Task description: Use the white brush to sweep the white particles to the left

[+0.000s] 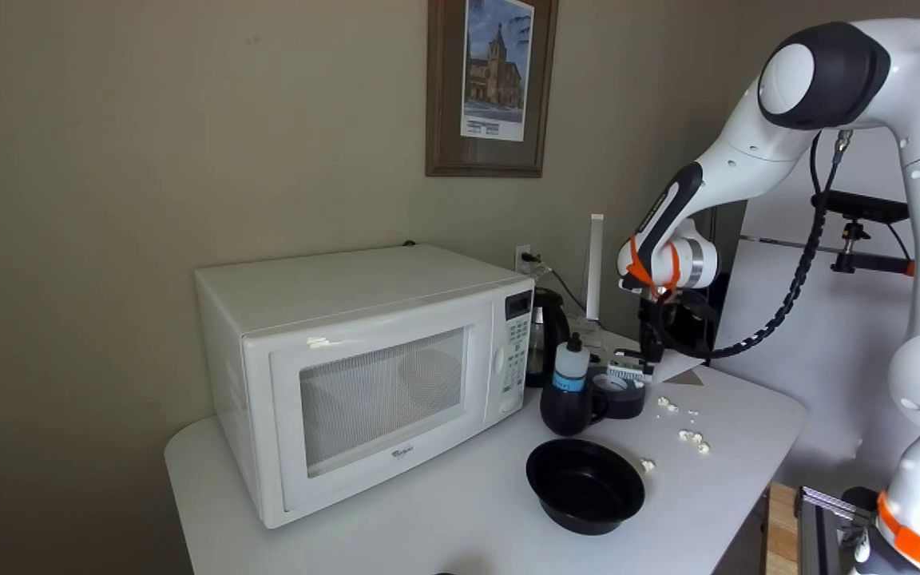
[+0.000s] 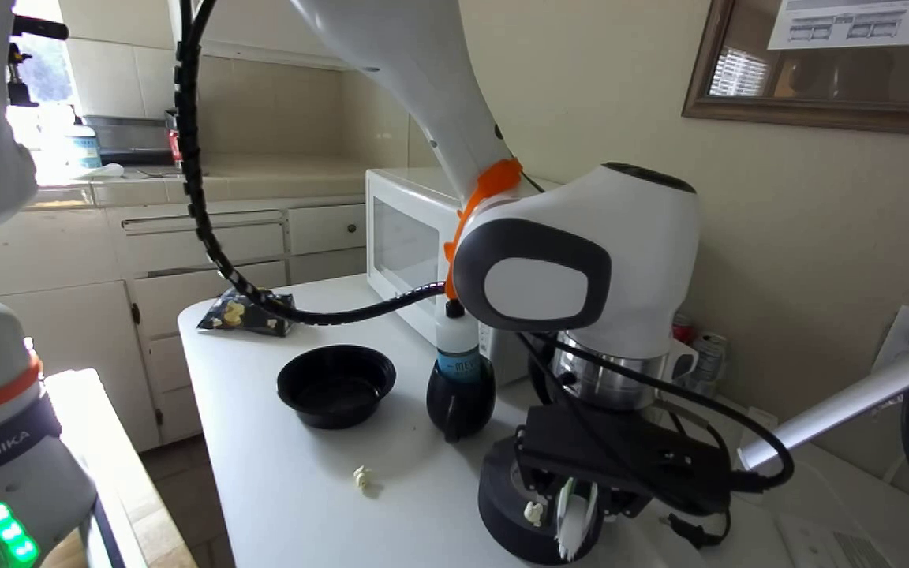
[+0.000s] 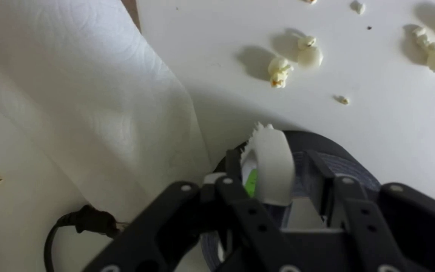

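Observation:
The white brush, with ragged bristles and a bit of green, rests on a dark tape roll. It also shows in both exterior views. My gripper is open around the brush, also in both exterior views. The brush sits near the left finger in the wrist view; a gap shows before the right finger. The white particles are popcorn pieces scattered on the table beyond the roll, also in both exterior views.
A black bowl stands in front of a microwave. A bottle stands in or behind a dark mug beside the tape roll. A paper towel and a plug lie near the gripper. A white rod stands behind.

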